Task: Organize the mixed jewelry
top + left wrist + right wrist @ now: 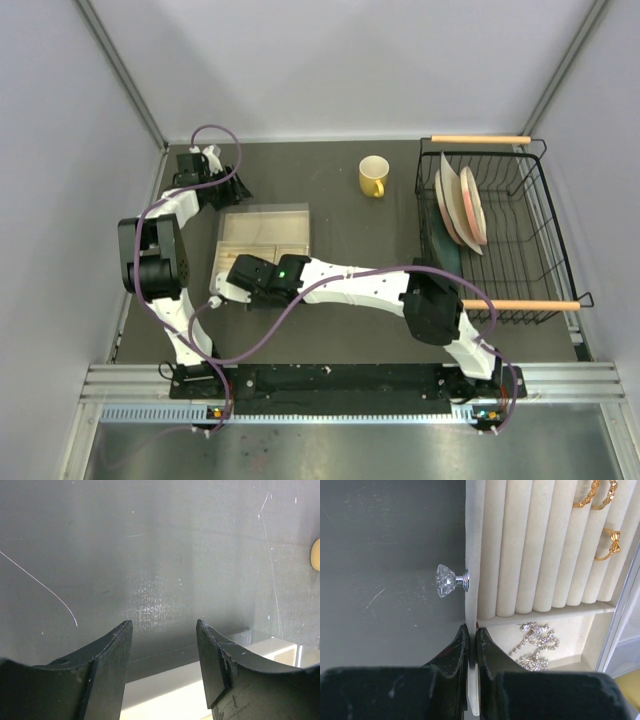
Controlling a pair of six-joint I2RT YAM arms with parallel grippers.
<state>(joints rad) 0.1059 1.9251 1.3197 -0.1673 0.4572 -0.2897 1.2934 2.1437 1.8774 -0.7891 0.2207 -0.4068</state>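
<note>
The right pincer (pixel 471 630), clenched on the wall of the jewelry box (pixel 474 540) just right of the crystal knob (pixel 451 580), should probably move slowly and straight, so the gold rings (pixel 614 536) ahead do not leave their slots.

The dark grey surface (pixel 340 200) carried a cream jewelry box (pixel 262 232) toward its left edge, a yellow mug (pixel 373 176) near the far edge, and a black wire dish rack (pixel 520 304) along the right edge, all apart.

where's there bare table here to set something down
Bare table between the jewelry box and the dish rack, nearer than the yellow mug. Crowded along the box's near and left sides, where the right arm and left arm sit.
</note>
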